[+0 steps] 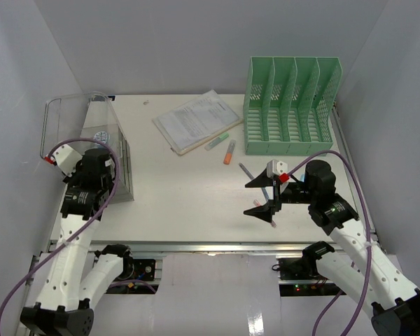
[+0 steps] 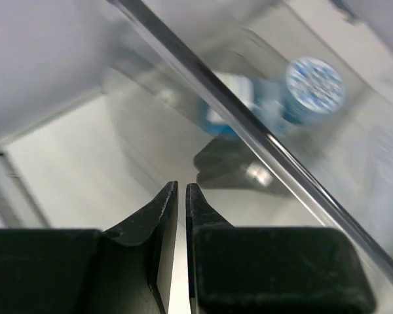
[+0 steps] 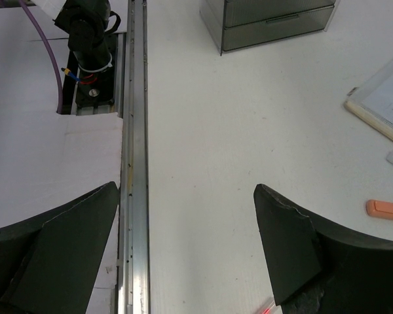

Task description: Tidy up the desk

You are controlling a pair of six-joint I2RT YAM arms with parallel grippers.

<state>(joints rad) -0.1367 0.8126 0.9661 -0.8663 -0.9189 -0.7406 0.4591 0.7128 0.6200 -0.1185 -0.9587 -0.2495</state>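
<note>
The white desk (image 1: 182, 189) carries a clipboard with papers (image 1: 196, 120), a green highlighter (image 1: 217, 142), an orange highlighter (image 1: 229, 152) and a few pens (image 1: 246, 170). My right gripper (image 1: 246, 199) hovers high over the front of the desk with its jaws wide open and empty; a pink pen (image 1: 271, 222) lies under it. In the right wrist view the gripper (image 3: 187, 186) spans bare desk (image 3: 209, 98) and the metal rail (image 3: 134, 163). My left gripper (image 2: 181, 186) is shut and empty beside the clear bin's wall (image 2: 249, 124); the top view mostly hides its fingers.
A mint-green file rack (image 1: 290, 105) stands at the back right. The clear bin (image 1: 77, 119) stands at the left with a small drawer unit (image 1: 122, 168) against it. A blue bottle (image 2: 314, 85) shows through the bin wall. The orange highlighter (image 3: 385, 209) lies behind my right gripper.
</note>
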